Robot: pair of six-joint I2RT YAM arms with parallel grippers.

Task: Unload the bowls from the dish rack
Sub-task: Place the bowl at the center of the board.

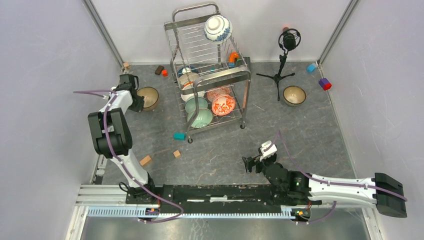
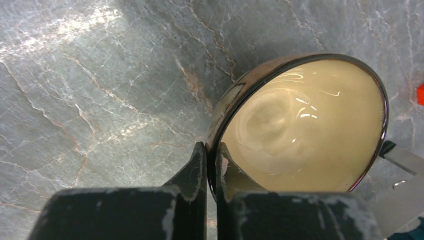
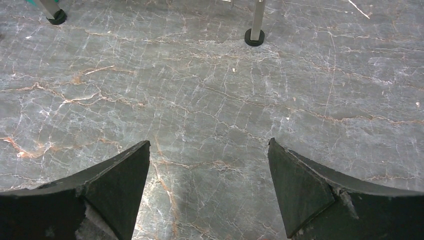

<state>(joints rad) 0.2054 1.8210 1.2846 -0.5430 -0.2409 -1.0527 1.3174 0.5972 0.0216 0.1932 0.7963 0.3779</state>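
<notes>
Looking down from overhead, I saw the dish rack [image 1: 210, 75] standing at the back of the table [image 1: 310, 145]. Several bowls [image 1: 200, 117] sat in its lower tier and a blue-and-white bowl [image 1: 218, 28] perched on top, so most of the unloading remained. Left of the rack, my left gripper [image 2: 211, 152] was pinched tight on the rim of a brown bowl [image 2: 305, 120], one finger inside and one outside. Only its wrist camera made that grip plain, and I judged it was about to set the bowl down. My right gripper [image 3: 209, 185] hung wide open and empty above the table.
</notes>
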